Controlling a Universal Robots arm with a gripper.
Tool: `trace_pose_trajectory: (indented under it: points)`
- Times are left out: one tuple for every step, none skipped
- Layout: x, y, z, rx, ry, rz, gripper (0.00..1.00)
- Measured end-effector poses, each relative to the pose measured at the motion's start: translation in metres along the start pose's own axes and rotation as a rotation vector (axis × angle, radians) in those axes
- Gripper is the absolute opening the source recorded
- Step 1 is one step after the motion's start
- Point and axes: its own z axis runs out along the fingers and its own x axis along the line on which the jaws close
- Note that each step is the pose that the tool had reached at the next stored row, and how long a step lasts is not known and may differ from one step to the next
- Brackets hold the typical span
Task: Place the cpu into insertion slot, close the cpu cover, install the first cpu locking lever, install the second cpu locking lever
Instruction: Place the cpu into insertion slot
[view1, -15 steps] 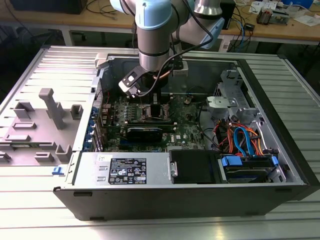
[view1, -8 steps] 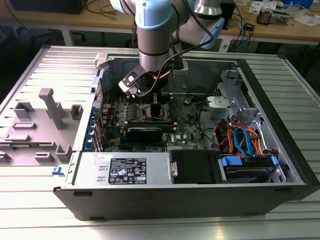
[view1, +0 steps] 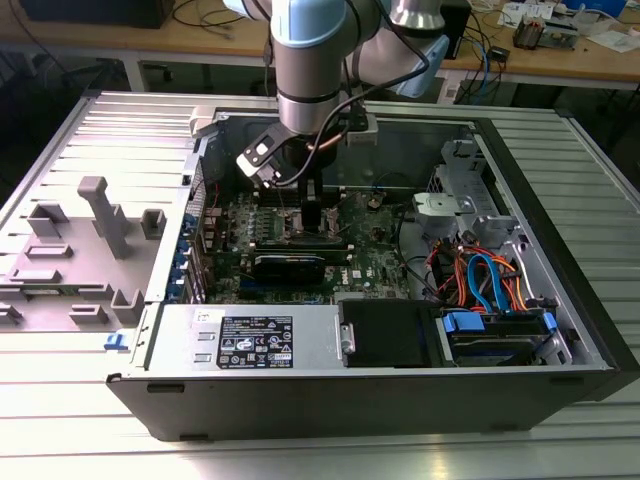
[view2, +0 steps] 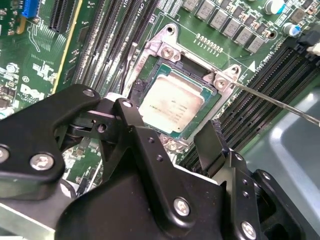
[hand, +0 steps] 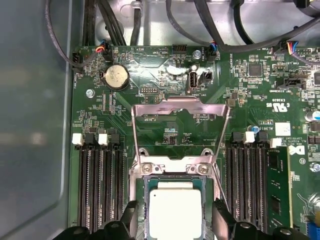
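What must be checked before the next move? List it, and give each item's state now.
1. Cpu seated: ok, lies flat.
2. Cpu orientation: cannot tell.
3. Pincer clear of cpu: ok, open, straddling it with gaps on both sides.
4. Cover shut: not ok, stands raised.
5. Lever latched: not ok, sticks out free.

Exterior view overlooks case (view1: 380, 400); both wrist views closely share cpu (view2: 172, 102) (hand: 175, 212).
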Motion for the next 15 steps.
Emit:
trace_pose_trajectory:
  points:
    - [0.0000, 0.0003, -0.0018, 0.0017, 0.0000, 0.000, 0.67]
    - [-0.0001, 0.0005, -0.0033, 0.0034, 0.0001, 0.000, 0.61]
    - [-0.0001, 0.0008, -0.0048, 0.0054, 0.0001, 0.000, 0.61]
    - [-0.0001, 0.0011, -0.0061, 0.0073, 0.0000, 0.000, 0.55]
    - [-0.0001, 0.0014, -0.0077, 0.0099, 0.0001, 0.000, 0.55]
    - [-0.0002, 0.0016, -0.0085, 0.0115, 0.0001, 0.000, 0.49]
    - [-0.0002, 0.0020, -0.0095, 0.0138, 0.0001, 0.000, 0.43]
    - [-0.0001, 0.0022, -0.0099, 0.0152, 0.0002, 0.000, 0.36]
    - [-0.0002, 0.0022, -0.0100, 0.0157, 0.0003, 0.000, 0.31]
    - [-0.0002, 0.0022, -0.0100, 0.0159, 0.0002, 0.000, 0.25]
    - [-0.0002, 0.0022, -0.0100, 0.0159, 0.0001, 0.000, 0.18]
    - [-0.0002, 0.0022, -0.0100, 0.0160, 0.0002, 0.000, 0.12]
    - [-0.0002, 0.0022, -0.0100, 0.0160, 0.0001, 0.000, 0.12]
    - [-0.0002, 0.0022, -0.0100, 0.0161, 0.0001, 0.000, 0.12]
    - [-0.0002, 0.0022, -0.0100, 0.0161, 0.0001, 0.000, 0.12]
